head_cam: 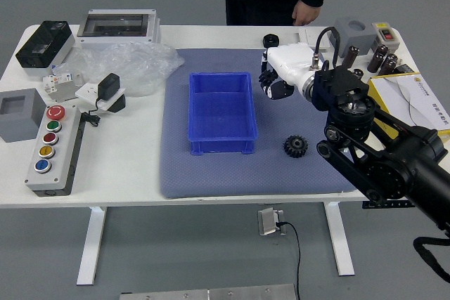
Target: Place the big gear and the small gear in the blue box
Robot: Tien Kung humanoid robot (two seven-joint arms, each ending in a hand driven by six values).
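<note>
My right hand [270, 79], white on its back, is raised over the mat just right of the blue box [222, 112]. Its underside is dark against the mat, and I cannot tell whether a gear is in it. One black toothed gear [295, 146] lies on the mat to the lower right of the box; no second gear can be made out. No object shows inside the box. My left hand is out of view.
A black round part [271, 41] lies at the mat's far edge. Plastic wrap [133, 68] and a button panel [55, 151] are on the left, dark cylinders [387, 64] on the right. A person stands beyond the table, both hands lowered, holding nothing visible.
</note>
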